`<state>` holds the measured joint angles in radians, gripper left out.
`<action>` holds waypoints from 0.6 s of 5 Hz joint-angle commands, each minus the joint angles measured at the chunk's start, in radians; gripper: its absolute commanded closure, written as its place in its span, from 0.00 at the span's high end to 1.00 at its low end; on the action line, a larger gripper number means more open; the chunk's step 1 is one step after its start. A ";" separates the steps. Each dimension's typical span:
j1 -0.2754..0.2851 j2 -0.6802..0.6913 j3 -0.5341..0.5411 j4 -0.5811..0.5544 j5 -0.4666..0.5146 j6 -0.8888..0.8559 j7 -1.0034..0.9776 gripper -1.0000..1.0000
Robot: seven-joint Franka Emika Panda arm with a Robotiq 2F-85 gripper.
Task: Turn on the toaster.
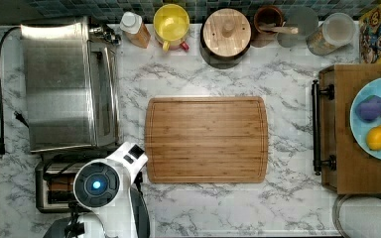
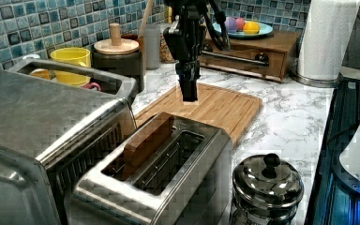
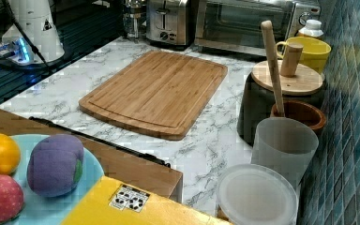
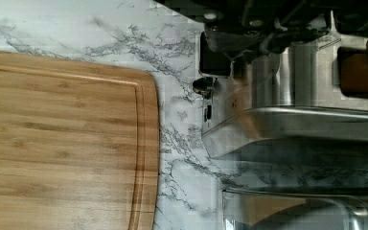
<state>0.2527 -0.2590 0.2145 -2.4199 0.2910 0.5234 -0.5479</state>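
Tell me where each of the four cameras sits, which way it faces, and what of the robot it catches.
Top view: overhead, facing straight down on the cutting board; the arm covers part of the toaster.
Left view: behind the toaster, facing along the counter; the gripper hangs past it.
Right view: beside the fruit plate, facing back towards the toaster.
Wrist view: on the arm, facing down at the toaster.
All four share board and toaster.

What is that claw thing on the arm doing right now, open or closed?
End effector: all but closed; it hangs in the air beyond the toaster, in front of the cutting board, holding nothing visible.
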 commanded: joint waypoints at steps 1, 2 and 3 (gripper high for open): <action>0.067 0.025 -0.030 -0.060 0.008 0.023 -0.030 0.00; 0.059 0.044 -0.025 -0.039 0.059 0.000 -0.078 0.00; 0.068 0.061 -0.016 -0.046 0.035 0.016 -0.057 0.00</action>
<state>0.2849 -0.2184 0.1898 -2.4824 0.2922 0.5381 -0.5801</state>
